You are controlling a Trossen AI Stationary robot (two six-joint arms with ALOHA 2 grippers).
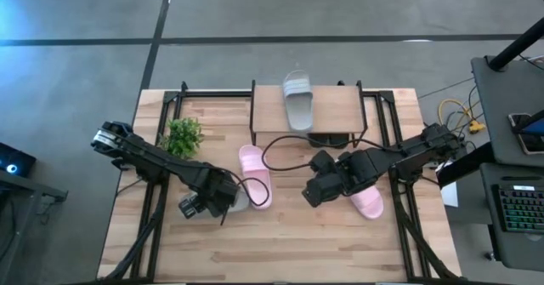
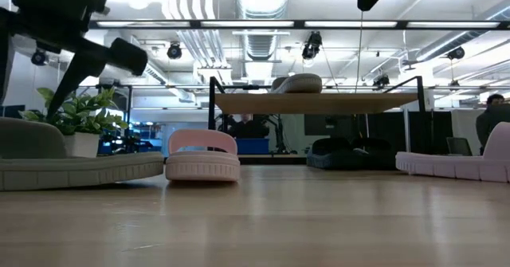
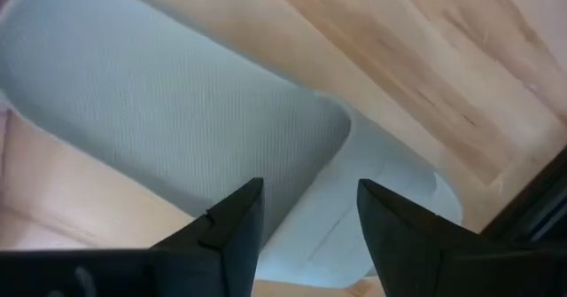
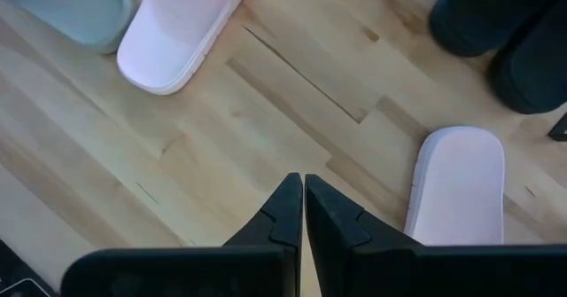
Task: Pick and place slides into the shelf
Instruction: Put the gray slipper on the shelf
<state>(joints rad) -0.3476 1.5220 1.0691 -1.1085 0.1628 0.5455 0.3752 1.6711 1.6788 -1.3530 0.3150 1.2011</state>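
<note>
Shelf (image 1: 340, 108): at the table's (image 1: 289, 242) far edge, centre; one grey slide (image 1: 297, 100) lies on its plank top, toe overhanging the far side. Beneath the plank: two black slides (image 4: 496, 31), mostly hidden from above, seen as dark shapes in the low view. Pink slide (image 1: 255, 174): mid-table, in front of the shelf. Second pink slide (image 1: 367, 202): to the right, partly covered by the right arm. Second grey slide (image 3: 177, 128): beside the first pink one, partly hidden under the left gripper from above; parts of both ends show there. Left gripper (image 1: 202, 205): poised over this grey slide, fingers (image 3: 232, 230) moderately parted above its strap, apparently not touching, though contact is hard to judge. Right gripper (image 1: 314, 191): over bare table between the two pink slides, fingers pressed together, holding nothing. Plant (image 1: 182, 135): left of the shelf, beside the left arm.
</note>
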